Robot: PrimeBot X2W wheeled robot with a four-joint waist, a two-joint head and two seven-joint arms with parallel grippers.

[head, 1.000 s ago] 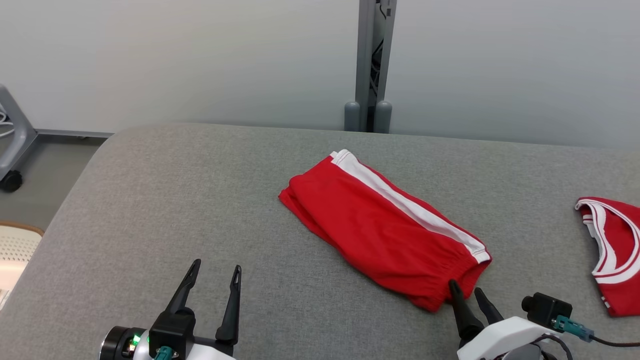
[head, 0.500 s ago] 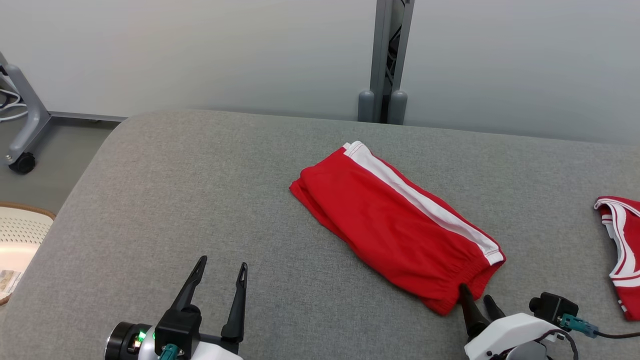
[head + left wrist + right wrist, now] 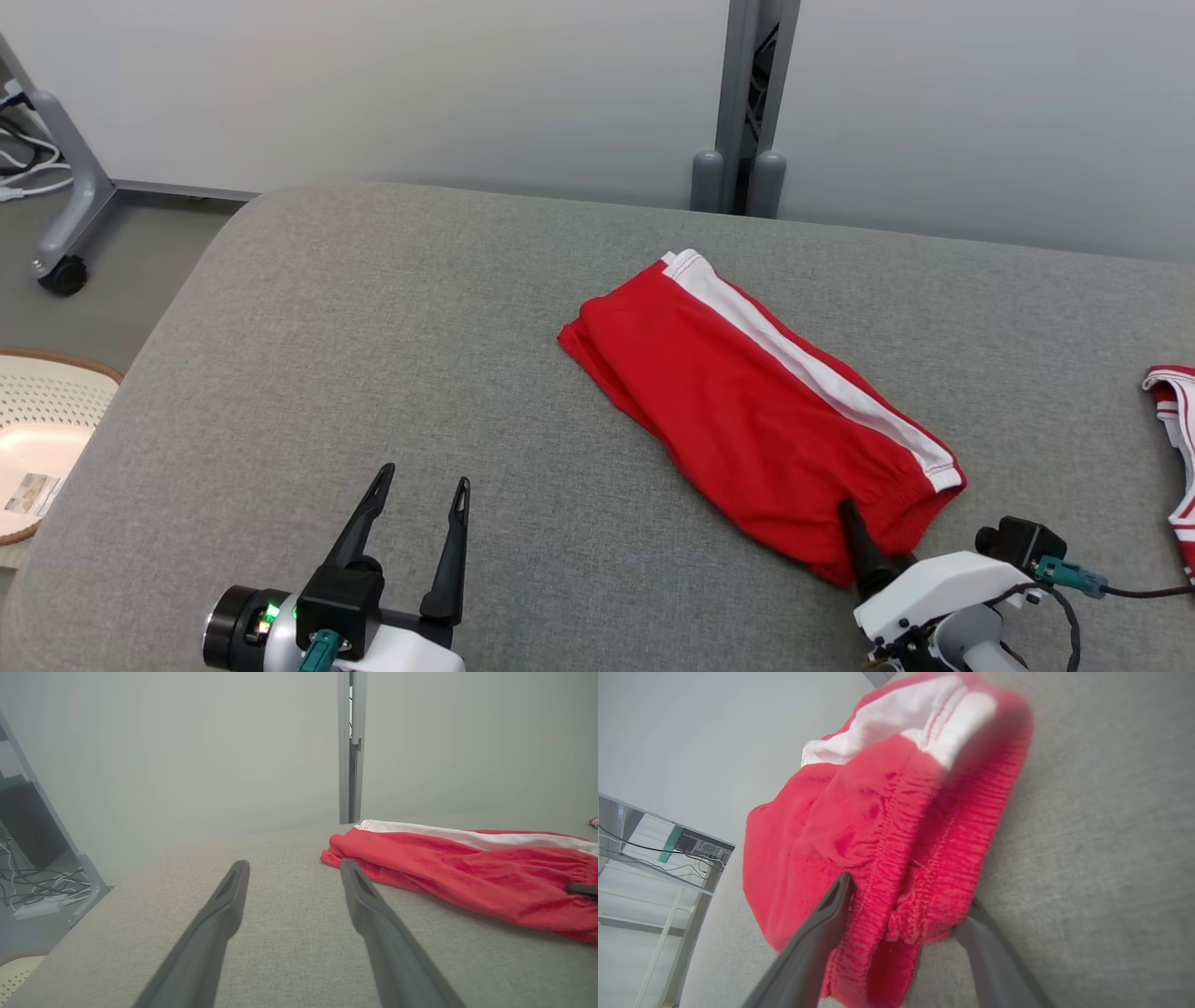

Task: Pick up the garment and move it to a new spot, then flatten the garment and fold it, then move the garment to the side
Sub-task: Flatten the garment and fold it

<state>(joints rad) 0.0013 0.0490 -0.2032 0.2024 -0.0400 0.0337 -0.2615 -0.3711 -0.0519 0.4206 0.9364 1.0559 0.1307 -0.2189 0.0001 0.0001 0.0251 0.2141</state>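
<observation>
The garment [image 3: 756,411] is a pair of red shorts with a white side stripe, folded and lying diagonally on the grey table [image 3: 373,327]. My right gripper [image 3: 864,527] is at its near, elastic waistband end. In the right wrist view the waistband [image 3: 920,868] sits between the two spread fingers of the right gripper [image 3: 908,896]; one finger rests over the fabric, the other beside it, open. My left gripper [image 3: 423,478] stands open over bare table, well left of the shorts. In the left wrist view the left gripper [image 3: 294,865] has nothing between its fingers, and the garment [image 3: 467,868] lies to its right.
A second red and white garment [image 3: 1178,448] lies at the table's right edge. Off the table's left side stand a white perforated basket [image 3: 47,420] and a wheeled grey stand [image 3: 65,187]. A grey post [image 3: 747,93] rises behind the table.
The head camera has shifted, sliding the whole picture right. My right gripper has pushed forward onto the waistband, which now hides one finger. The left gripper stays open.
</observation>
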